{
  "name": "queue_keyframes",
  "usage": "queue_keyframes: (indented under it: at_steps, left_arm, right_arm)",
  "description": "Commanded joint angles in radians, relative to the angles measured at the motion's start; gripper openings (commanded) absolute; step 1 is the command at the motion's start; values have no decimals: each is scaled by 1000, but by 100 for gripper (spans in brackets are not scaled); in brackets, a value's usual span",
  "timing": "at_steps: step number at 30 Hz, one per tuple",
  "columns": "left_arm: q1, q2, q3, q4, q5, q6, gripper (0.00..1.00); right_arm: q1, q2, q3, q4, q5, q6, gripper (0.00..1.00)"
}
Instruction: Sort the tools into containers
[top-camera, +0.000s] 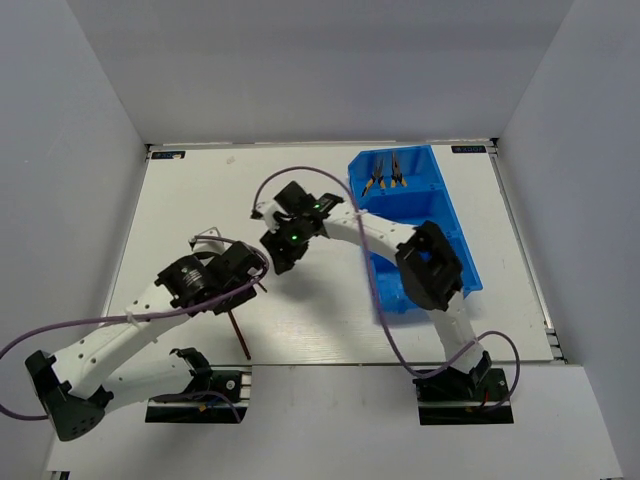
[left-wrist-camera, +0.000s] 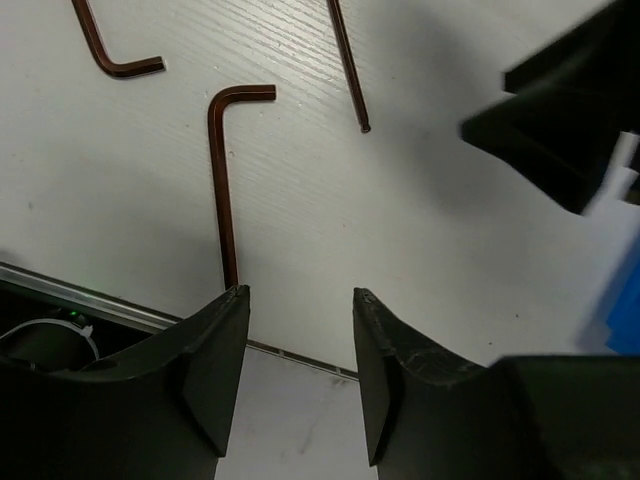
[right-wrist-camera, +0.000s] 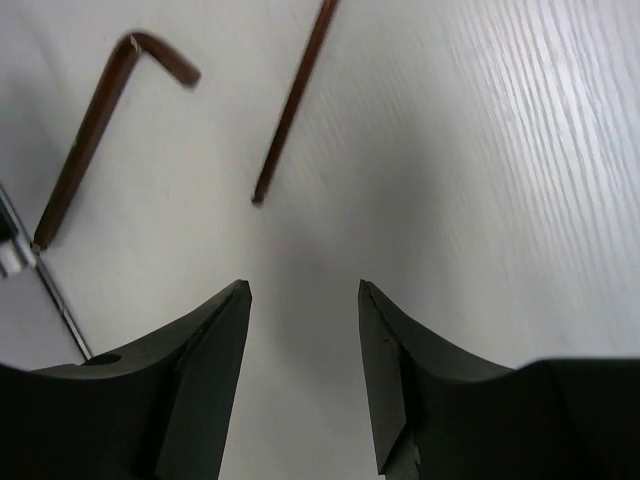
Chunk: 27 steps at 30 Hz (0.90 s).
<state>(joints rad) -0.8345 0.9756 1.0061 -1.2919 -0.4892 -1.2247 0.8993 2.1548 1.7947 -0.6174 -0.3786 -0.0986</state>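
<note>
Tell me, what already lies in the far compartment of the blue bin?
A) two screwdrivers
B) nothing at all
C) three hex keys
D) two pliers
D: the overhead view shows two pliers lying side by side in the far compartment of the blue bin.

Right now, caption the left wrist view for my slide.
Left hand open above the table, hex keys lying just ahead, none held.
</note>
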Motion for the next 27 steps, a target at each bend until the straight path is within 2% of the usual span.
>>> queue_keyframes:
  at_steps: [1, 8, 15, 22, 27]
  left_arm:
    - [-5, -41, 63, -109, -103, -170, 56]
    - [-5, -126, 81, -53, -114, -44, 55]
    - [-5, -126, 144, -107, -114, -22, 55]
    - [-5, -153, 154, -107, -114, -4, 55]
    - [-5, -163, 144, -107, -114, -4, 55]
  right_arm:
    - [71, 88, 139, -32, 87, 86, 54]
    - [191, 200, 239, 70, 246, 126, 52]
    - [253, 264, 262, 134, 424, 103, 51]
    - [237, 177, 181, 211, 359, 28, 50]
    - [234, 204, 245, 197, 438, 20, 47]
